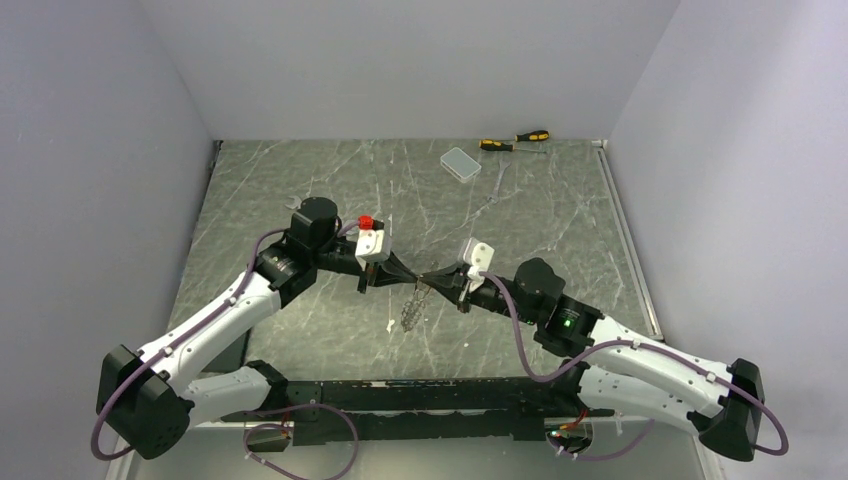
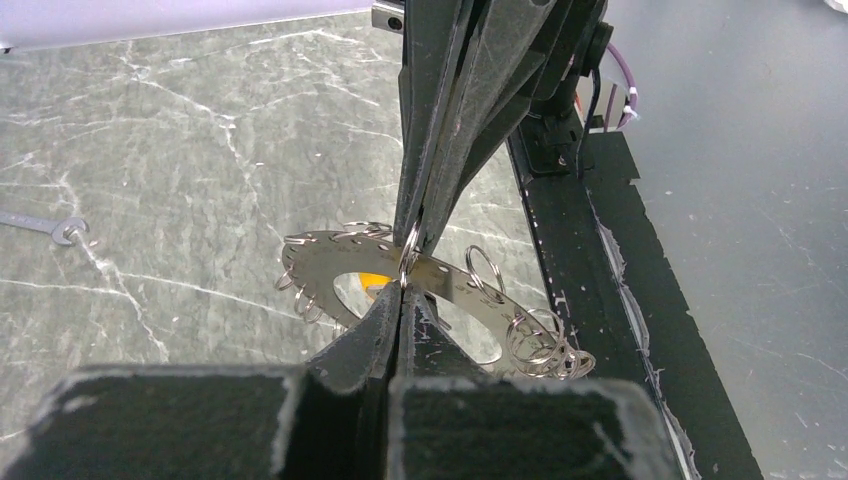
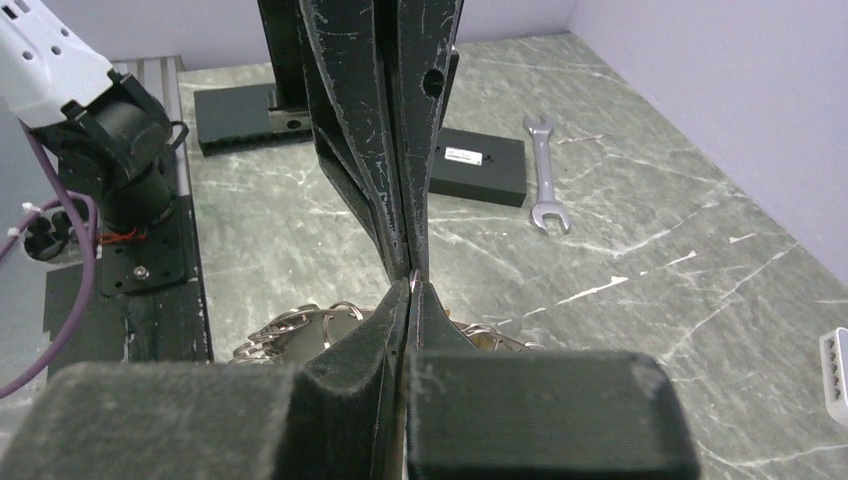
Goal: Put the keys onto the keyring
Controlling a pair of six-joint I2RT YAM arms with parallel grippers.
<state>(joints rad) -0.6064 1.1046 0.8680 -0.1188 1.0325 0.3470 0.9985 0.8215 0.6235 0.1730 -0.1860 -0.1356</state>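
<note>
The left gripper [image 2: 402,298] and the right gripper [image 3: 412,290] are both pinched shut on a small ring on the rim of the big silvery metal keyring [image 2: 325,262], which hangs between them above the grey stone bench [image 1: 280,200]. They should pull gently so it does not slip

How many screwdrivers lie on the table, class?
2. The far screwdriver and the near screwdriver lie close together by the table's back edge. Others may be hidden.
</note>
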